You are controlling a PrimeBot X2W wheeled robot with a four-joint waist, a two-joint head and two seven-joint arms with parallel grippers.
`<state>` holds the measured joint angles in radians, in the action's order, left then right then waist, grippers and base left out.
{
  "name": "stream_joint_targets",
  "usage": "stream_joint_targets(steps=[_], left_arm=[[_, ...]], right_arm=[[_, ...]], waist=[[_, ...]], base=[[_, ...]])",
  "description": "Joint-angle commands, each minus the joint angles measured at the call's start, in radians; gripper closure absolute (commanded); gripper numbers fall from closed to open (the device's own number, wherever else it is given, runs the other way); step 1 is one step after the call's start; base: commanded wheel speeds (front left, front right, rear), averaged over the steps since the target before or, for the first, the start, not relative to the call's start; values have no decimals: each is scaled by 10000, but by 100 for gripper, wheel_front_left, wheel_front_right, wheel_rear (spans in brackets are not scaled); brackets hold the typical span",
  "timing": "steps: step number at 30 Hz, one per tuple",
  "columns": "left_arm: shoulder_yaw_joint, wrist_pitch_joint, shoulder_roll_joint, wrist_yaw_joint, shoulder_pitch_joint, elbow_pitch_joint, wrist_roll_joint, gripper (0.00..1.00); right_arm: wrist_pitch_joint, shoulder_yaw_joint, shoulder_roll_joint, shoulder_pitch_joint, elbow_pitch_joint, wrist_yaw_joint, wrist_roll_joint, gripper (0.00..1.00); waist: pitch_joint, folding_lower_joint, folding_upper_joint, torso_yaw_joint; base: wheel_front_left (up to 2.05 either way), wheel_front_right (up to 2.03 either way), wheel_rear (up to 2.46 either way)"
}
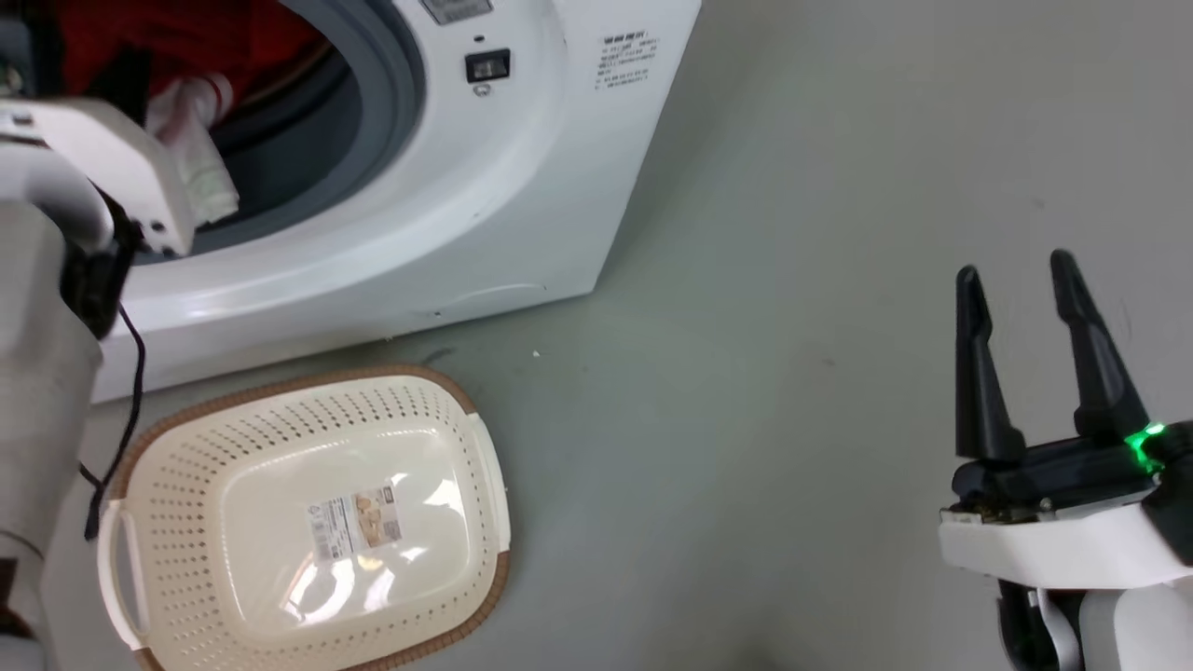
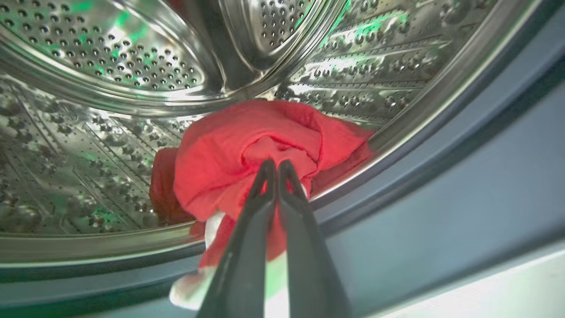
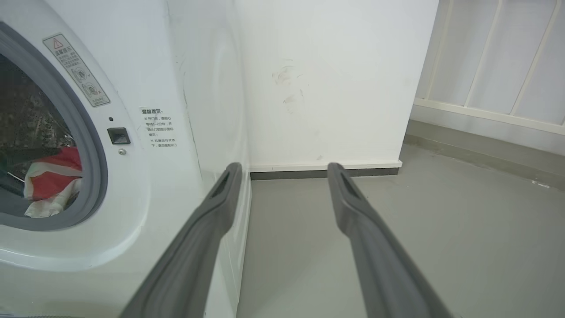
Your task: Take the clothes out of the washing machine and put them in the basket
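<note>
The white washing machine (image 1: 522,186) is standing on the grey floor (image 1: 746,419) with its porthole facing me; the right wrist view is showing its front panel (image 3: 145,185) beside a white wall (image 3: 331,79). Inside, the perforated steel drum (image 2: 110,57) is curving behind the grey door seal (image 2: 441,185).

The basket (image 1: 280,410) is sitting on the floor just in front of the machine, below the porthole, and its bare bottom is showing a label sticker (image 1: 359,522).

The clothes (image 2: 247,145) are lying bunched at the front lip of the drum, red fabric on top, with a white part spilling over the seal toward me (image 1: 200,158). From the right wrist view they are showing as a red and white heap low in the porthole (image 3: 53,181).

My left claw (image 2: 277,164) is reaching into the porthole, its two fingers pressed together and pinching a fold of the red fabric.

My right claw (image 1: 1016,267) is hanging over bare floor, well apart from the basket, fingers spread wide (image 3: 284,168) and gripping nothing.
</note>
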<state>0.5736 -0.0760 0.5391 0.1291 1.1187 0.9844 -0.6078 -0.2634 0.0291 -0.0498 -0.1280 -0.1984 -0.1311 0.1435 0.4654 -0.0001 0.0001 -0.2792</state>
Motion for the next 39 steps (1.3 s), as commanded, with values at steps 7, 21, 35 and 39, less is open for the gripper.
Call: stream_joint_targets(steps=[7,21,35,39], left_arm=[[25,-1468,-312,-406,-1797,-693,-39,100],[72,-1855,-553,-1664,-5210,-3822,-113,100],[477,-1455,-174,-2872,-8517,-6799,-356,100],[563,-1404,-162,-2837,-8970,-6858,-509,100]], right_arm=[[-21,71,-9,788,317,7,-429,0],[-21,204,-9,1913,632,7,-933,0],[-21,197,-8,2648,856,7,-1090,0],[-21,240,-8,2651,866,7,-1052,0]], waist=[[-1520,1,-1,472],[-3147,1,-1,1063],[-4200,1,-1,1334],[-4172,1,-1,1295]], base=[[0,0,0],[0,0,0],[0,0,0],[0,0,0]])
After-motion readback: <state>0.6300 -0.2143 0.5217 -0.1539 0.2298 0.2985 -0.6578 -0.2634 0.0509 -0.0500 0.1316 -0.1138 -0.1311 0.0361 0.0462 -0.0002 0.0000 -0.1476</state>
